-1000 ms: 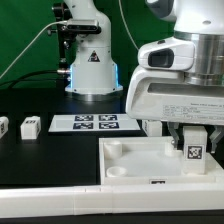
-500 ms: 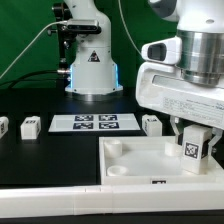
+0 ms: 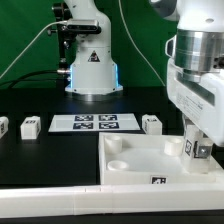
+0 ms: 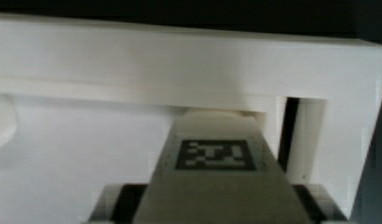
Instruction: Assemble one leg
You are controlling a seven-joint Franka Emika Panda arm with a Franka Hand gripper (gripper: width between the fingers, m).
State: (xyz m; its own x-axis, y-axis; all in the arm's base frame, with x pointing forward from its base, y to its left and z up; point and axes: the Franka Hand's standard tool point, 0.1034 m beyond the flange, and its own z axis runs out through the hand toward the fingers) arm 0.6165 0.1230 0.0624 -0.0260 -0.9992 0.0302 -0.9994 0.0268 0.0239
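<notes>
My gripper (image 3: 199,142) is shut on a leg (image 3: 190,148), a small white post with a black-and-white tag. It holds the leg low over the right side of the large white panel (image 3: 140,158), near its right rim. In the wrist view the leg (image 4: 218,155) runs out between the dark fingers (image 4: 127,206), with the panel's wall (image 4: 152,70) beyond it. I cannot tell whether the leg's end touches the panel. A round corner socket (image 3: 118,170) shows at the panel's near left corner.
Three loose legs lie on the black table: one (image 3: 152,123) behind the panel, one (image 3: 30,126) to the exterior view's left, and one (image 3: 2,126) at the left edge. The marker board (image 3: 97,122) lies between them. A robot base (image 3: 93,70) stands behind.
The gripper has turned with the leg. The arm's body has swung aside.
</notes>
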